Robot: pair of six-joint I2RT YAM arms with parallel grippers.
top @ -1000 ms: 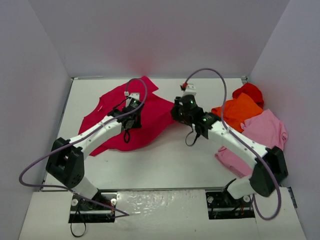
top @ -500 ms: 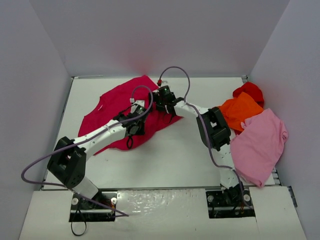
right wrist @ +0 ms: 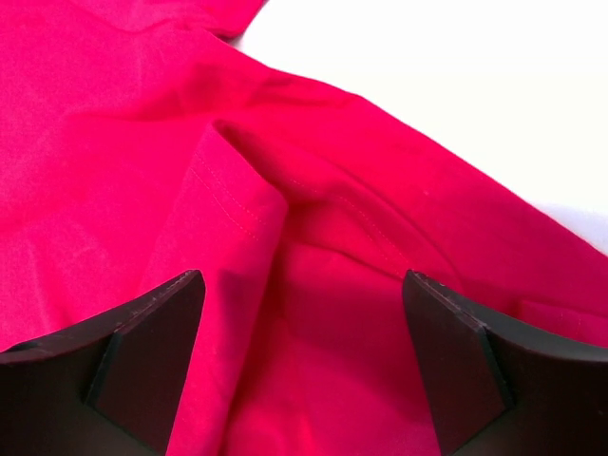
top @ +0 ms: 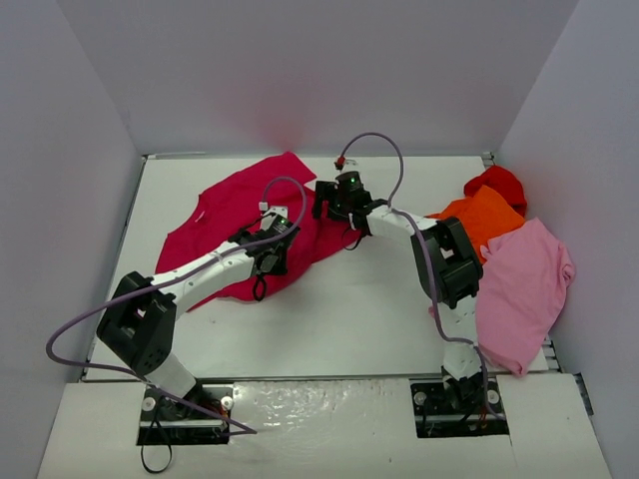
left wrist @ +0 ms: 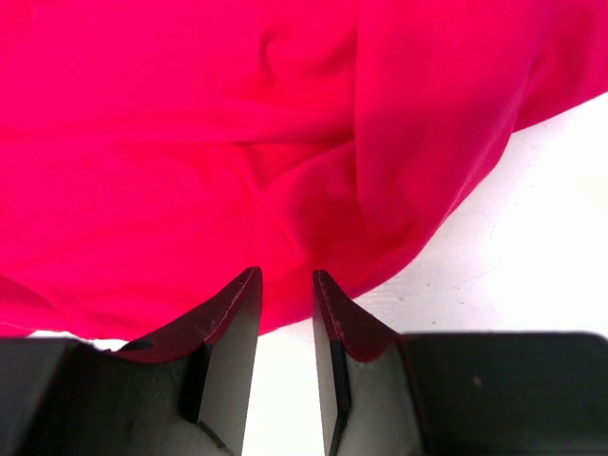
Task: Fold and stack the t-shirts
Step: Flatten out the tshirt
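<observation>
Just below the wide-spread right claw (right wrist: 304, 285) the big pink-red shirt (right wrist: 142, 142) is seen; the left claw (left wrist: 286, 280), barely spread, is at its edge.

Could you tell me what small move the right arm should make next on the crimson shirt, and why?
Probably lower the right gripper and close on the doubled-over edge of the crimson shirt: its jaws stand wide open above that fold, gripping nothing.

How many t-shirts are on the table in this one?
4: crimson shirt spread back left; at the right, red shirt farthest back, orange shirt in front of it, light pink shirt nearest the front. More could be hidden underneath.
</observation>
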